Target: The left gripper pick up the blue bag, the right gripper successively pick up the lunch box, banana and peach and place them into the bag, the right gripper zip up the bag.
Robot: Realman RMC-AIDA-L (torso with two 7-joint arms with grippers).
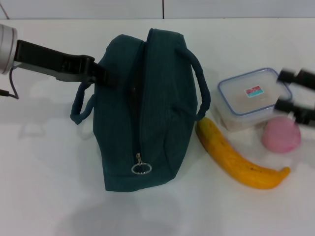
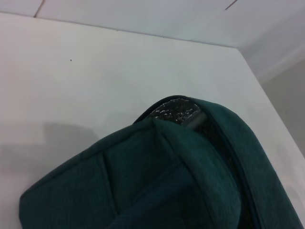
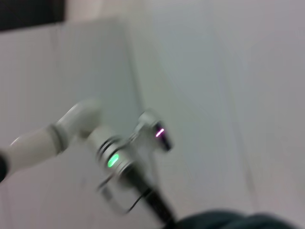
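The blue bag point(image 1: 147, 108), zip closed, is gripped at its left edge by the left gripper point(image 1: 96, 73); lunch box point(image 1: 253, 96), banana point(image 1: 236, 157) and peach point(image 1: 280, 133) lie unpacked beside it, the spread right gripper point(image 1: 295, 93) poised empty over the box.

White tabletop point(image 1: 49, 187), evenly lit w/ soft shadows; pale wall point(image 1: 221, 7) behind, w/ vertical seam.
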